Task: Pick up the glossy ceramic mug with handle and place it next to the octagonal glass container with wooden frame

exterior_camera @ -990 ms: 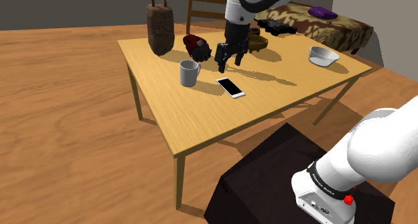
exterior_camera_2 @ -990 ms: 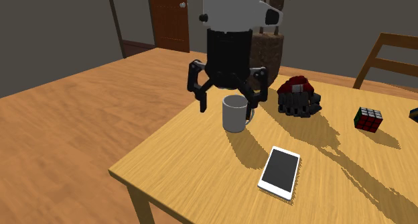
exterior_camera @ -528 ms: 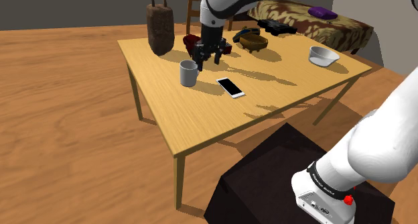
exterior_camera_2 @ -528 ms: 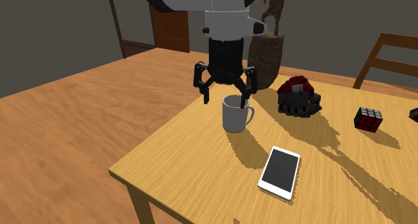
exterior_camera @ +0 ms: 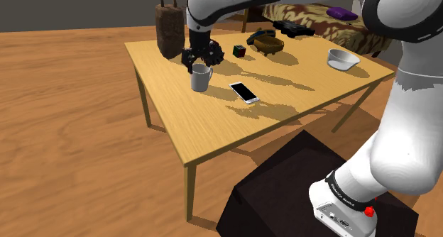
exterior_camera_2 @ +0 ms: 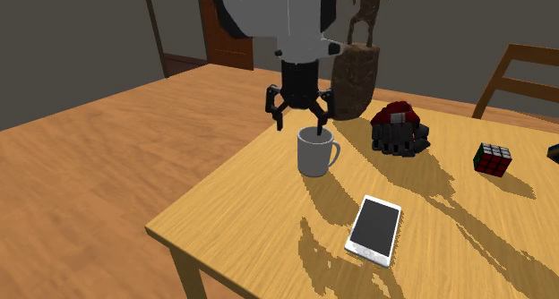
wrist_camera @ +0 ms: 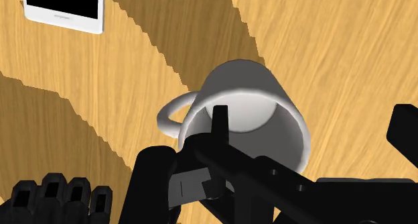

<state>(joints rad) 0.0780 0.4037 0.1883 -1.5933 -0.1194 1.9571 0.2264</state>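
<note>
Arm outstretched, gripper (exterior_camera_2: pixel 300 123) downward — fingers (exterior_camera_2: pixel 279 118) apart

Setting: a room in a home, rendered in simulation. Evidence:
- wood plank floor (exterior_camera: pixel 71 129) throughout;
- light wooden dining-type table (exterior_camera: pixel 213 122) with a wooden chair (exterior_camera_2: pixel 520 55) drawn up behind it;
- brown panelled door (exterior_camera_2: pixel 224 55) in a grey wall;
- low couch (exterior_camera: pixel 355 30) with a mottled brown cover and a purple cushion (exterior_camera: pixel 342 13);
- household clutter on the tabletop: mug (exterior_camera: pixel 201 77), smartphone (exterior_camera: pixel 244 91), puzzle cube (exterior_camera: pixel 239 51), white bowl (exterior_camera: pixel 341 57).
</note>
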